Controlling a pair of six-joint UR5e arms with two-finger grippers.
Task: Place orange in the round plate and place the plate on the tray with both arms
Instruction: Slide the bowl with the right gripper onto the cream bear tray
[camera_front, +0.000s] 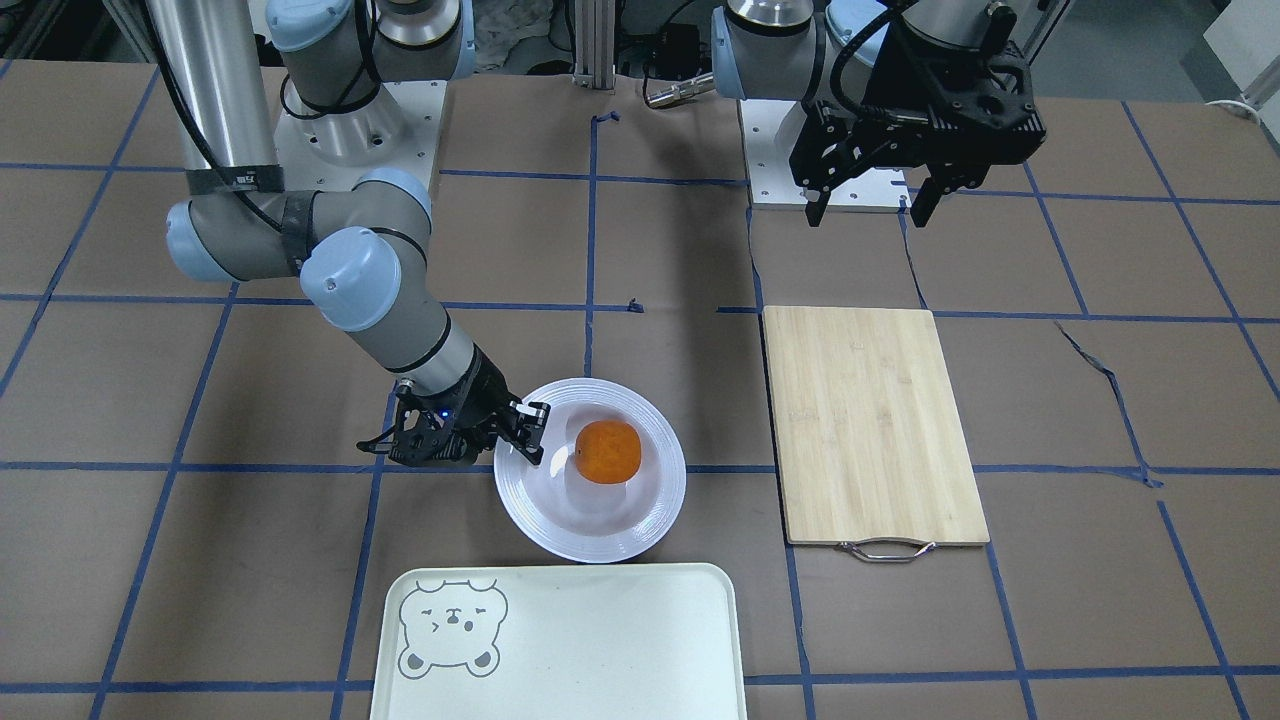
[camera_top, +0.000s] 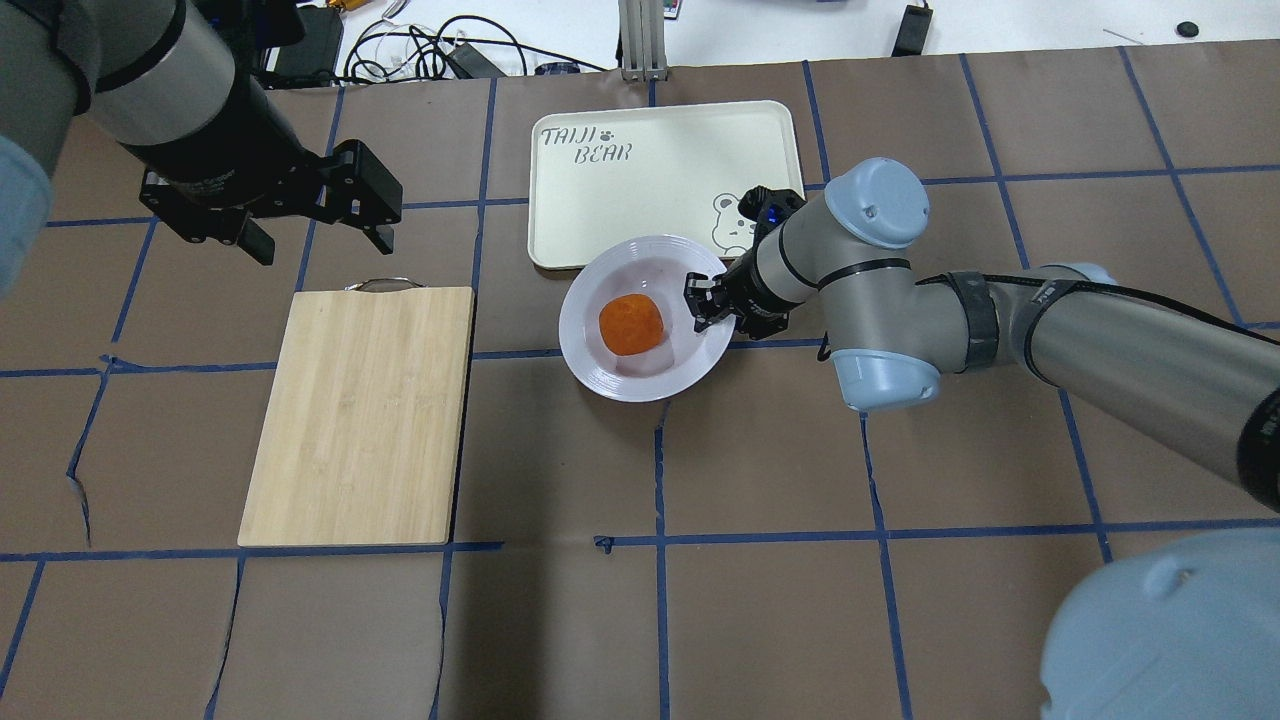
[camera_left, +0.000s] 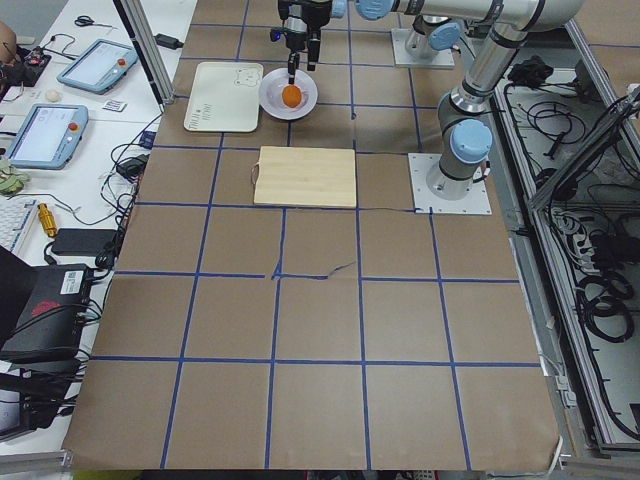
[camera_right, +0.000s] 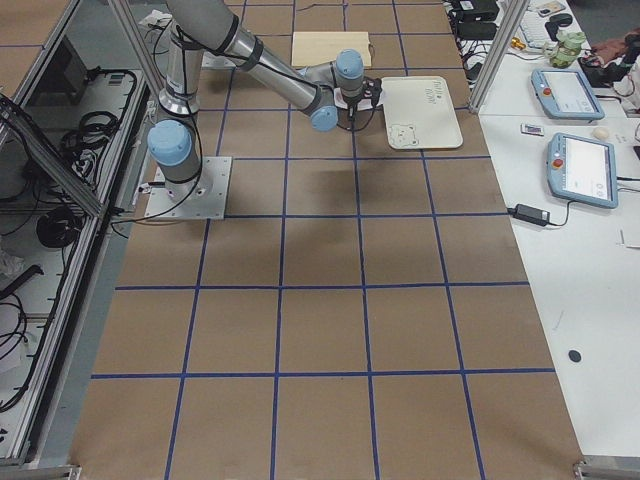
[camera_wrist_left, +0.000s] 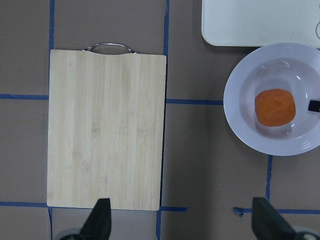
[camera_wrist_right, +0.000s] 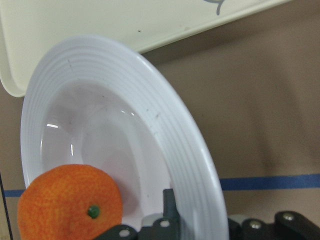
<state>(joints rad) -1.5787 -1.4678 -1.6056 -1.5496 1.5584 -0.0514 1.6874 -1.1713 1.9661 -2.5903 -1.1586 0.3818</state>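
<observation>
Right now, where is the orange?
Overhead view: the orange lies in the plate's sunken centre, near mid-table, with the tray just beyond and the right gripper at the plate's right rim.

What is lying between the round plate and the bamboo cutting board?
Nothing: only bare brown table covering with blue tape lines separates the round plate from the cutting board, as the front-facing view shows.

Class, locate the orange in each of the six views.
Front-facing: orange just below centre.
Overhead: orange at centre, upper half.
Exterior left: orange near top, left of centre.
Exterior right: hidden behind the right arm.
Left wrist: orange at right, mid-height.
Right wrist: orange bottom left.
Shared landmark: the round plate holding it.
</observation>
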